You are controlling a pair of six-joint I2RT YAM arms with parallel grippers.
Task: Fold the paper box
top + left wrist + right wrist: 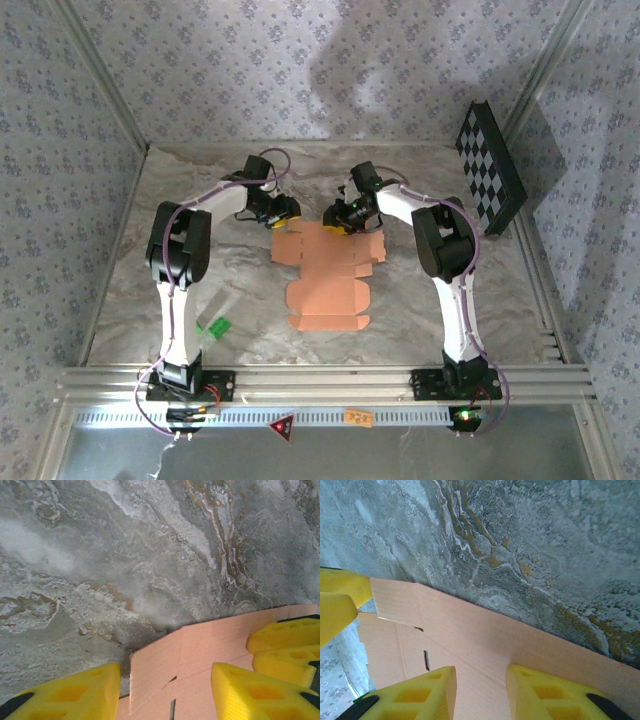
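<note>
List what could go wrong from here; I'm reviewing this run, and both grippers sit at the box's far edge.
1. The left gripper and right gripper sit close together at the far edge of the paper box; they might collide.
2. The box lies flat on the table, so pushing a flap may slide it instead of creasing it.

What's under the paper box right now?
The paper box lies unfolded, flat on the marbled table; tabletop shows around its edges. Whatever is beneath the card itself is covered.
</note>
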